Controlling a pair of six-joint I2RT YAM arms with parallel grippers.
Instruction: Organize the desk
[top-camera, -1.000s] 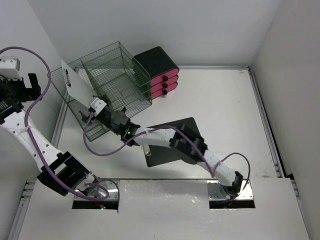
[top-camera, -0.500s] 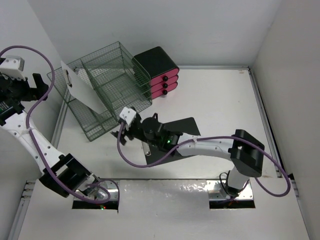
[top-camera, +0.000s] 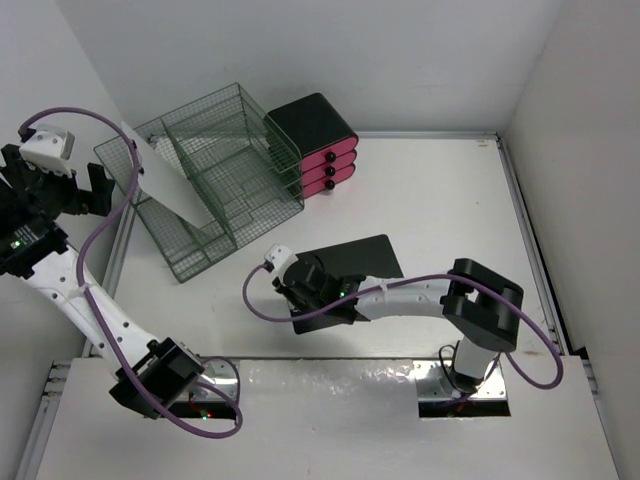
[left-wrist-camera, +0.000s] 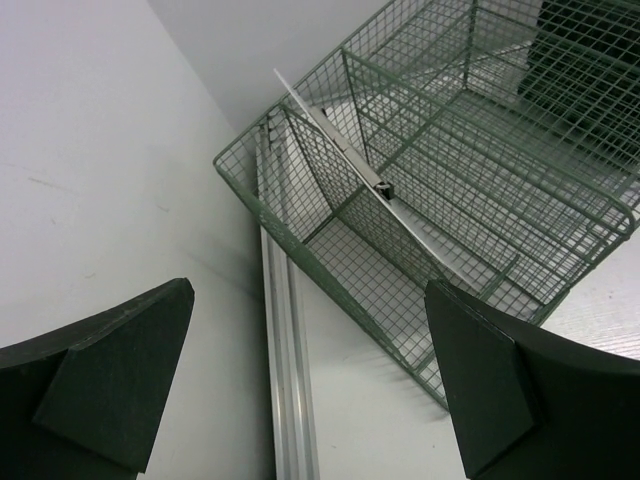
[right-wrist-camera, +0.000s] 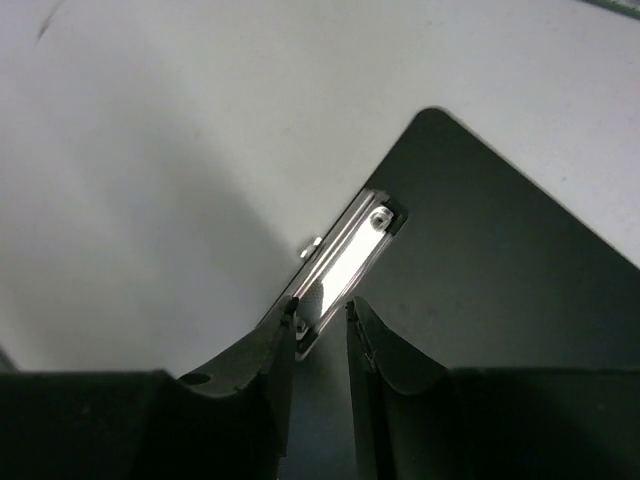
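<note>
The desk (top-camera: 450, 200) is a white tabletop with metal edge rails (left-wrist-camera: 285, 380). On it lies a black clipboard (top-camera: 355, 262) (right-wrist-camera: 500, 320) with a shiny metal clip (right-wrist-camera: 345, 262) at its left end. My right gripper (top-camera: 298, 296) (right-wrist-camera: 322, 312) is down on that end, its jaws drawn narrow round the near end of the clip. The left fingertip (right-wrist-camera: 290, 318) touches the clip. My left gripper (top-camera: 58, 182) (left-wrist-camera: 308, 292) hangs wide open and holds nothing, high above the desk's left rail beside a green wire rack (top-camera: 215, 150) (left-wrist-camera: 480, 130).
A white clipboard (top-camera: 165, 178) (left-wrist-camera: 350, 160) leans tilted in the wire rack's left compartment. A black box with pink drawers (top-camera: 322, 140) stands just to the right of the rack. White walls close in on the left and the right. The right arm's purple cable loops over the desk's near edge.
My right arm drew back from the wire rack to the black clipboard's clip end, and its jaws narrowed round the clip. My left gripper drifted slightly right, still open.
</note>
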